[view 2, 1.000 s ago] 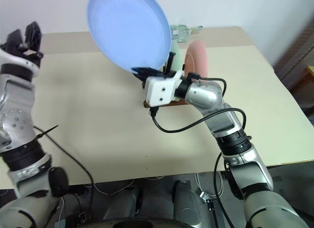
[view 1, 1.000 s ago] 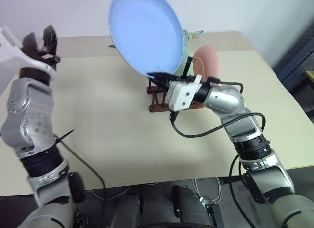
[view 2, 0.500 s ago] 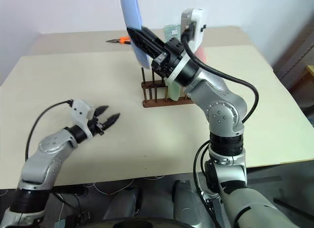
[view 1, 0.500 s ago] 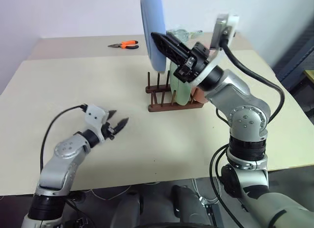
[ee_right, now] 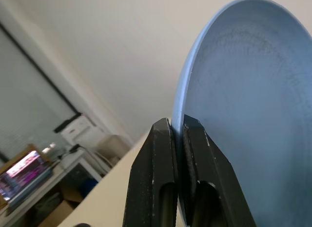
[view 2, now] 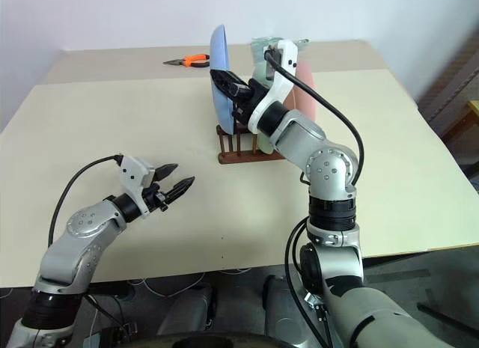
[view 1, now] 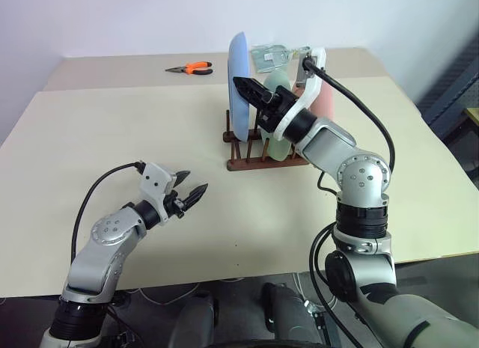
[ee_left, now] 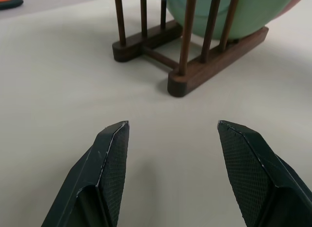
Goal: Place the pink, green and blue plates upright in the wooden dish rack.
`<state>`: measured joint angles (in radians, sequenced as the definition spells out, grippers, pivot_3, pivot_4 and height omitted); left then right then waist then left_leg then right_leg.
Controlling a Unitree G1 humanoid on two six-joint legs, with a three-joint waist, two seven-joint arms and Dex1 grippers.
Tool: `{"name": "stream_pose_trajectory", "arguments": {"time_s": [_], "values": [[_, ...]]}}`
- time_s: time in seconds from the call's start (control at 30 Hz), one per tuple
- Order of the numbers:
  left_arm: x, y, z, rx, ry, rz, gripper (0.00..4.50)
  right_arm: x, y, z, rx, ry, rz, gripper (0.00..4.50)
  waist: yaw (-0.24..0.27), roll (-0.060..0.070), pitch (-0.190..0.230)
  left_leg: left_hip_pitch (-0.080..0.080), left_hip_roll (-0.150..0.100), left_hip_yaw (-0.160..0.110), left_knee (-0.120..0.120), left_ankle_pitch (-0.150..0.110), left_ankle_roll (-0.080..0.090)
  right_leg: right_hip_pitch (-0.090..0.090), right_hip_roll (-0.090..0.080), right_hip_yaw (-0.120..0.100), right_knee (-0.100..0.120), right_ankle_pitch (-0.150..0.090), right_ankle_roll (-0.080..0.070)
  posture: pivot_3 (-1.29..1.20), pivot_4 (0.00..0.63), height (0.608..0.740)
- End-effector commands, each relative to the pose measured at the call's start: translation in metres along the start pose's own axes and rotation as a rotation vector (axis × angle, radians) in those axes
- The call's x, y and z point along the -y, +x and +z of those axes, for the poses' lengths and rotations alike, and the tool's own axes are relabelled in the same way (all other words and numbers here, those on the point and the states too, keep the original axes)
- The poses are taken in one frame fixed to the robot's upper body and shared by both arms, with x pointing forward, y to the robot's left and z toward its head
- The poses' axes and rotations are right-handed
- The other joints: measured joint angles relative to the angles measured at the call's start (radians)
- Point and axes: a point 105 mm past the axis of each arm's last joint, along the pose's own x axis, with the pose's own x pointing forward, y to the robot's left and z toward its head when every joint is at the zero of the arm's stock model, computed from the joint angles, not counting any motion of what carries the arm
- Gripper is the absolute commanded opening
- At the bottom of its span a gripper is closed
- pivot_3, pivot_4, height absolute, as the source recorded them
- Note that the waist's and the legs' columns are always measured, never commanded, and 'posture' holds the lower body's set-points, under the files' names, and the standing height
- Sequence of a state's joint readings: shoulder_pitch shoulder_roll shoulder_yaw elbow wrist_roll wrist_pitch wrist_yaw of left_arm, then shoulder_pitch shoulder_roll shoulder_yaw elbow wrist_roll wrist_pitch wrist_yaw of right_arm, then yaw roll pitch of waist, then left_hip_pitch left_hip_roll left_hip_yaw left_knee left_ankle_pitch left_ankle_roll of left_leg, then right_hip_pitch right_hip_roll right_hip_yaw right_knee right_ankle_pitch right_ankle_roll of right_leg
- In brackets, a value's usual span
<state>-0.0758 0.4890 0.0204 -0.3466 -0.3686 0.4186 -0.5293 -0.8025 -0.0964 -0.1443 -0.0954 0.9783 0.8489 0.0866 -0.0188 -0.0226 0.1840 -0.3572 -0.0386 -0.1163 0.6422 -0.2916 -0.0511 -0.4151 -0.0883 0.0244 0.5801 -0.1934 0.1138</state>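
Note:
The blue plate (view 1: pixel 238 82) stands on edge at the left end of the wooden dish rack (view 1: pixel 263 159), its lower rim down among the pegs. My right gripper (view 1: pixel 251 90) is shut on its rim, and the pinch shows close up on the blue plate (ee_right: pixel 243 114) in the right wrist view. The green plate (view 1: pixel 278 131) stands upright in the rack, with the pink plate (view 1: pixel 326 99) upright to the right of it. My left gripper (view 1: pixel 191 192) hovers low over the table, open and holding nothing, pointing at the rack (ee_left: pixel 195 73).
Orange-handled pliers (view 1: pixel 190 67) lie at the back of the table. A clear plastic object (view 1: pixel 271 56) sits just behind the rack. Bare beige table (view 1: pixel 135 123) stretches left of the rack and in front of it.
My right gripper rolled the blue plate from face-on to edge-on and lowered it to the rack's left end. My left arm dropped from high at the left to low over the table.

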Motion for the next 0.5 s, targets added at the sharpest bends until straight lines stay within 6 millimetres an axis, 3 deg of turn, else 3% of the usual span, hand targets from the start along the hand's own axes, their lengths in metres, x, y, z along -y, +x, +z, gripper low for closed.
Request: {"name": "stream_pose_trajectory", "arguments": {"time_s": [0.03,0.13,0.2,0.33,0.5], "values": [[0.001,0.001,0.013,0.045,0.04,-0.001,2.93,-0.003,0.005,0.007,0.006,-0.02,-0.006,0.0,0.0,0.0,0.0,0.0,0.0,0.0,0.0,0.0,0.0,0.0,0.0,0.0,0.0,0.0,0.0,0.0,0.15,0.74],[0.001,0.001,0.014,0.049,0.04,0.001,2.98,-0.003,0.007,0.009,0.006,-0.027,0.0,0.95,0.002,0.0,0.0,0.0,0.0,0.0,0.0,0.0,0.0,0.0,0.0,0.0,0.0,0.0,0.0,0.0,0.15,0.74],[0.001,0.001,0.014,0.05,0.038,0.002,2.98,-0.004,0.009,0.014,0.016,-0.08,0.004,1.91,0.001,0.0,0.0,0.0,0.0,0.0,0.0,0.0,0.0,0.0,0.0,0.0,0.0,0.0,0.0,0.0,0.15,0.74],[0.001,0.001,0.014,0.048,0.041,0.004,2.98,-0.017,0.009,0.027,0.049,-0.36,0.048,3.79,0.001,0.0,0.0,0.0,0.0,0.0,0.0,0.0,0.0,0.0,0.0,0.0,0.0,0.0,0.0,0.0,0.15,0.74],[0.003,0.001,0.014,0.047,0.042,0.005,2.98,-0.039,-0.017,0.043,0.042,-0.812,0.188,3.79,0.002,0.0,0.0,0.0,0.0,0.0,0.0,0.0,0.0,0.0,0.0,0.0,-0.001,0.0,0.001,0.0,0.15,0.74]]}}
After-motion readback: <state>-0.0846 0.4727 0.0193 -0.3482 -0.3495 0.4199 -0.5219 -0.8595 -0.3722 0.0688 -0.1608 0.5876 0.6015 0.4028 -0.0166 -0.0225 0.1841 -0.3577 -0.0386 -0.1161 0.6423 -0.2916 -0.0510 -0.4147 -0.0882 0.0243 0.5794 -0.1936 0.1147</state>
